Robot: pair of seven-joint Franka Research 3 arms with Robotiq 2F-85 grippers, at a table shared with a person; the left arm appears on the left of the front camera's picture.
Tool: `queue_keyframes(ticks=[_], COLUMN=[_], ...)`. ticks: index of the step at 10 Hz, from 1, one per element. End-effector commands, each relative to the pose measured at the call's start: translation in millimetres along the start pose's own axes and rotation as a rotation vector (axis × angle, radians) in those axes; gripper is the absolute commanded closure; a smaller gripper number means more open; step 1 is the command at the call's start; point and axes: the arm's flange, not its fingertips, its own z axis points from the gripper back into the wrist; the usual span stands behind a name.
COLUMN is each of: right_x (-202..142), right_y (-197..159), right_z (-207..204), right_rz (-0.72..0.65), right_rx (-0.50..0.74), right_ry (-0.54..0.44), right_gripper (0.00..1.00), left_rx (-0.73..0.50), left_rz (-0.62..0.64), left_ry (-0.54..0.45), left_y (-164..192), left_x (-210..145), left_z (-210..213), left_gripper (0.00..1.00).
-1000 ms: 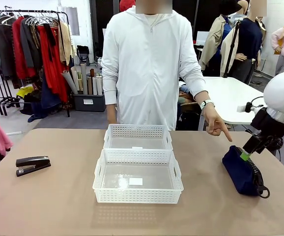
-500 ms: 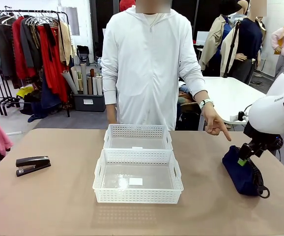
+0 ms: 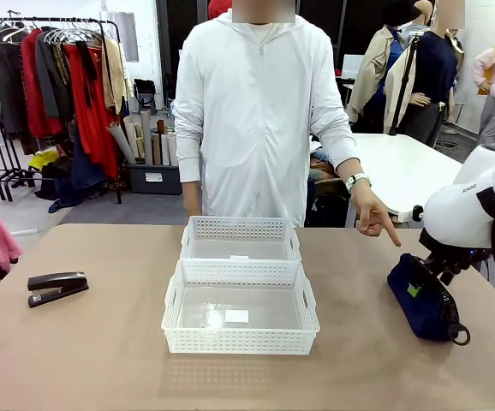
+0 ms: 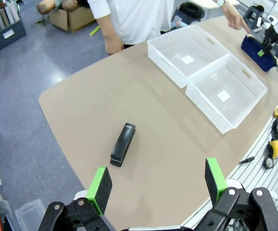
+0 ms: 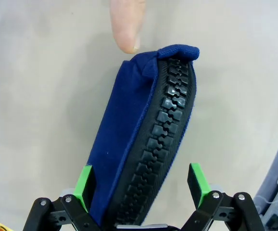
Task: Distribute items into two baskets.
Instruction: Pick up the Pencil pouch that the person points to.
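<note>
We count one navy pouch (image 3: 423, 301), one black stapler (image 3: 57, 287) and two white baskets, all on the brown table (image 3: 102, 360). The pouch stands on its edge with the zipper ridge up, on the table's right side near that edge. Its long axis runs from the near right toward the far left, and its far end points at the person's hand (image 3: 372, 214), whose forefinger hovers just beside that tip. The right gripper (image 3: 414, 289) is down over the pouch's middle with its jaws spread wide and nothing clamped. In the right wrist view one green pad sits just beside the blue cloth and the other stands apart from the zipper. The left gripper (image 4: 157, 179) hangs high above the table's left side, its jaws also released. Below it the stapler lies flat near the left edge, long axis roughly across the table. The larger basket (image 3: 241, 341) sits nearer us and the smaller basket (image 3: 241, 229) behind it, long sides touching, at the table's middle. Both items lie outside the baskets. Bare tabletop separates the baskets from the pouch, and a wider stretch separates them from the stapler.
</note>
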Motion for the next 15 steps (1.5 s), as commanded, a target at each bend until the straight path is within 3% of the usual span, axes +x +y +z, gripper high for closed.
queue_keyframes(ticks=[1,5,10,14,15], right_x=[9.5,10.1,5.9,5.1,3.8], right_y=[4.6,3.7,2.0,5.2,7.8], right_z=[-5.7,-11.9,-10.2,-10.3,-8.9], right_rz=[-0.066,-0.11,-0.119,-0.108,-0.062], right_rx=[-0.009,-0.022,-0.002,0.011,0.063], right_ry=[-0.01,0.008,0.012,0.037,0.077], right_gripper=[0.0,0.0,1.0,1.0,1.0], left_rx=[-0.01,-0.01,-0.01,-0.01,-0.01], left_rz=[-0.013,-0.013,-0.013,-0.013,-0.013], left_ry=[-0.011,-0.011,-0.011,-0.011,-0.011], left_y=[1.3,1.3,1.3,1.3,1.3], left_x=[0.8,0.8,0.8,0.8,0.8], left_z=[-0.1,-0.1,-0.1,-0.1,-0.1], left_gripper=[0.0,0.0,0.0,0.0,0.0])
